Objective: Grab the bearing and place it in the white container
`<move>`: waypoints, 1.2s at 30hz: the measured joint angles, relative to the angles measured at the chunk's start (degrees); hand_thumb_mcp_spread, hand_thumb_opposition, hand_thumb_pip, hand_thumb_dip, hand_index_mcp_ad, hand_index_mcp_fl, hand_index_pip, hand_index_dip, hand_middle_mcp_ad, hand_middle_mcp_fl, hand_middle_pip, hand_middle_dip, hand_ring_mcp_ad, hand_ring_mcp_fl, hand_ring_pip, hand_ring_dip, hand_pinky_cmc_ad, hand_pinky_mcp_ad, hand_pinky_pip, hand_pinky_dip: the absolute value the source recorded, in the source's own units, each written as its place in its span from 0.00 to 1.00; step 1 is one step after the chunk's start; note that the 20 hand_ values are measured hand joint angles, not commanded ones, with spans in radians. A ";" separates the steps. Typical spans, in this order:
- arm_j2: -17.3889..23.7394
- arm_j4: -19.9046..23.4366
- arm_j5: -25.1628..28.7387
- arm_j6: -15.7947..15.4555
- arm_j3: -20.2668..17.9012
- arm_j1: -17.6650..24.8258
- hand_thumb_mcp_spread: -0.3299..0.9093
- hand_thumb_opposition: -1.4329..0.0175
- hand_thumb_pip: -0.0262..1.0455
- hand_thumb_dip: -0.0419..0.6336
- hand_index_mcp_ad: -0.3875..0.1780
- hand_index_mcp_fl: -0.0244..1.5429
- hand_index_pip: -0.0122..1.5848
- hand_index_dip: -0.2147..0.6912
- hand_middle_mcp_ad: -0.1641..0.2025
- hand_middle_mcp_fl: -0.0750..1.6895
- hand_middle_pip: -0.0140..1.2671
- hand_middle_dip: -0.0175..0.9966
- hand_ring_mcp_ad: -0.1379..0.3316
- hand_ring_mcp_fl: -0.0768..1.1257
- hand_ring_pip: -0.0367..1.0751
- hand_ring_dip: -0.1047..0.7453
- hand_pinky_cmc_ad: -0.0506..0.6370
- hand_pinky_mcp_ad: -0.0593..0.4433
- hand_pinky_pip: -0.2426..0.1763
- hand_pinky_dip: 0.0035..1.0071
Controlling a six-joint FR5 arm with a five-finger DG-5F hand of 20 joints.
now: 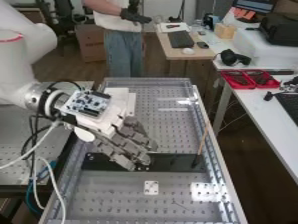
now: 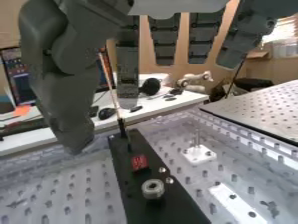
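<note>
Flanking perforated bench: white table

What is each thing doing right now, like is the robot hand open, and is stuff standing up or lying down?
Hand: open, above the bench.
Black plate: lying flat.
Silver ring, probably the bearing: on the plate, not held.
Red block: resting on the plate.
Thin stick: standing, leaning a bit.
White square piece: flat, pin pointing up.
Red trays: open-topped, things inside.
</note>
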 joint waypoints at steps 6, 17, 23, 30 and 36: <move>-2.27 -0.10 -6.90 -2.65 1.40 -3.71 0.63 0.44 0.46 0.38 0.55 0.10 0.66 0.52 0.75 0.04 0.10 0.20 0.66 0.06 0.11 0.28 0.55 0.58 0.40 0.13; -6.11 3.37 -15.29 -4.26 2.94 -7.60 0.64 0.42 0.46 0.39 0.53 0.09 0.78 0.60 0.72 0.05 0.10 0.20 0.64 0.07 0.12 0.26 0.58 0.58 0.40 0.13; -7.56 5.76 -18.21 -4.90 3.35 -8.64 0.65 0.42 0.46 0.39 0.53 0.07 0.81 0.66 0.70 0.05 0.10 0.20 0.64 0.07 0.11 0.25 0.58 0.58 0.40 0.13; -9.43 7.27 -21.11 -6.01 4.07 -9.84 0.67 0.41 0.45 0.41 0.53 0.07 0.84 0.68 0.70 0.05 0.10 0.20 0.61 0.06 0.12 0.25 0.58 0.58 0.40 0.13; -10.54 7.52 -22.82 -7.00 4.64 -10.54 0.67 0.41 0.44 0.42 0.53 0.10 0.85 0.67 0.65 0.04 0.10 0.20 0.59 0.06 0.12 0.25 0.59 0.58 0.40 0.13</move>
